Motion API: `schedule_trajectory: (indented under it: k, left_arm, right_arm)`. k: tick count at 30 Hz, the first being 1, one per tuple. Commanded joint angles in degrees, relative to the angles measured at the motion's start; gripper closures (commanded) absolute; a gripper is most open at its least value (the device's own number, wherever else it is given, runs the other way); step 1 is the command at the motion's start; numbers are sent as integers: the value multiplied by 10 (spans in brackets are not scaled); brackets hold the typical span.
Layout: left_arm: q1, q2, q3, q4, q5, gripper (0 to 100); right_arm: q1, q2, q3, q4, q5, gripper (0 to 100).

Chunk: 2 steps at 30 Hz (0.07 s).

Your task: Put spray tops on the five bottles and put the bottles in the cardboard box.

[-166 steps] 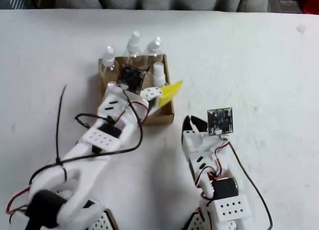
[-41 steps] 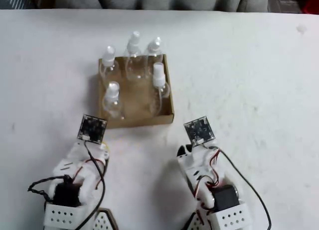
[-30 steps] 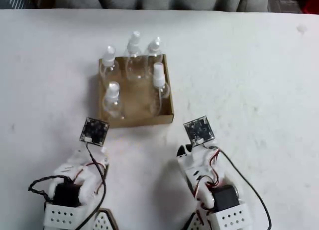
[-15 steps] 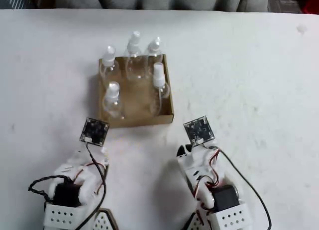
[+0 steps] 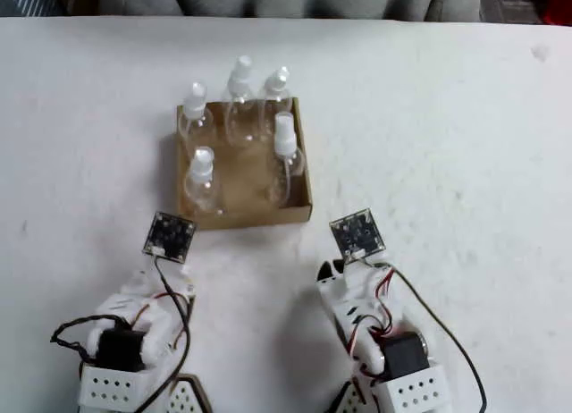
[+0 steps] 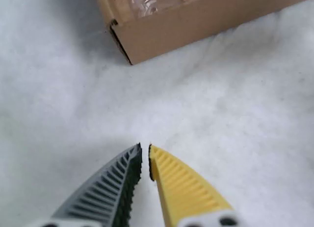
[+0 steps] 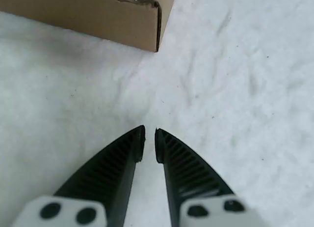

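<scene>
All five bottles [image 5: 239,118] stand inside the cardboard box [image 5: 246,218], each fitted with a spray top [image 5: 203,157]. The left pincer [image 6: 145,158] hangs near the box's front left corner, tips together. The right pincer [image 7: 149,141] hangs near its front right corner, tips also together, over the white desk [image 5: 447,145].
</scene>
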State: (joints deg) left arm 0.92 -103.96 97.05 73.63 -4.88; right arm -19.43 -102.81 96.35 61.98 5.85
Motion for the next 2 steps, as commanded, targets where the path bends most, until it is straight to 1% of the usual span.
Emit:
schedule_trajectory:
  k: [1,2]
  left_arm:
    - [-6,-7,-1,3,-5,980]
    - [-6,-7,-1,3,-5,980]
  right_arm:
    - [-4,-4,5,2,5,982]
    - [-4,-4,5,2,5,982]
